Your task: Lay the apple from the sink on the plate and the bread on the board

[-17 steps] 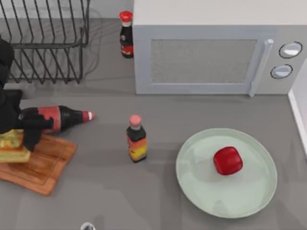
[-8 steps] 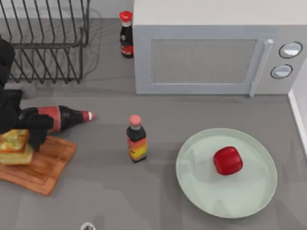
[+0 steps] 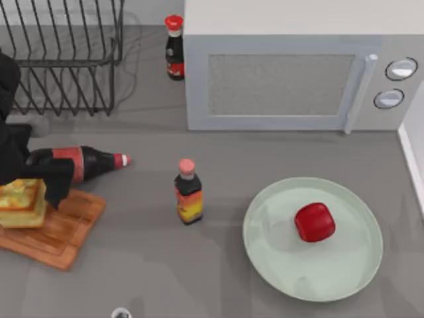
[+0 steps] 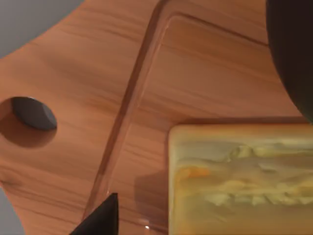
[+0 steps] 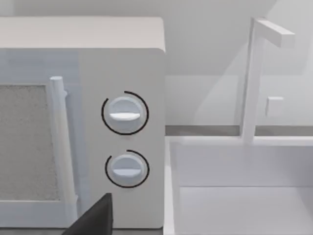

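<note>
The bread [image 3: 22, 204] lay on the board [image 3: 63, 232] at the worktop's left, the left gripper [image 3: 26, 192] over it, its jaws' state unclear. The apple [image 3: 315, 222] sat on the plate [image 3: 351, 271].

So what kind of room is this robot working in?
It looks like a kitchen counter, in a rendered simulation. There's a microwave, a wire dish rack, a sink beside the microwave, and bread on a wooden cutting board.

Matte black left arm [image 3: 13, 142], bulky rounded segments
</note>
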You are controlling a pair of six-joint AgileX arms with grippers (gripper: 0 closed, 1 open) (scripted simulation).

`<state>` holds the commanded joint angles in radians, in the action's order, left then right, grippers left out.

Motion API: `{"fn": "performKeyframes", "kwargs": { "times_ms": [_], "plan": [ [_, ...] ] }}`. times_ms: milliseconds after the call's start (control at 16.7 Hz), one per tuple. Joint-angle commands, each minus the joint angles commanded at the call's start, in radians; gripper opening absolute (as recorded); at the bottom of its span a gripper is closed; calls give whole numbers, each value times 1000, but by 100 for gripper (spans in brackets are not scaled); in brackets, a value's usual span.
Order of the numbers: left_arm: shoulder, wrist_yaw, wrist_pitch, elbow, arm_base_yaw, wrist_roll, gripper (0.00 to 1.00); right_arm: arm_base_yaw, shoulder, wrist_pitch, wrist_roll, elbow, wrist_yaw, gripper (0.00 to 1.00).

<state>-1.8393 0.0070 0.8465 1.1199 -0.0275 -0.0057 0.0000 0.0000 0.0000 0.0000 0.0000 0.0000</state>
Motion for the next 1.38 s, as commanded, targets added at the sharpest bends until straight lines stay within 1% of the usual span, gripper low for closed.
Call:
{"fn": "performKeyframes", "kwargs": {
  "times_ms": [180,420,540,900,1200,1380],
  "plan": [
    [31,3,-3,-25,6,1,100,0,0,0,0,0,0,100],
    [219,34,-54,-181,49,-9,100,0,0,0,0,0,0,100],
    [377,49,-111,-288,71,-11,100,0,0,0,0,0,0,100],
    [966,70,-339,-650,111,-11,100,0,0,0,0,0,0,100],
    [1421,58,-575,-908,88,-5,100,0,0,0,0,0,0,100],
    [1633,30,-704,-1019,66,-2,100,0,0,0,0,0,0,100]
  ]
}}
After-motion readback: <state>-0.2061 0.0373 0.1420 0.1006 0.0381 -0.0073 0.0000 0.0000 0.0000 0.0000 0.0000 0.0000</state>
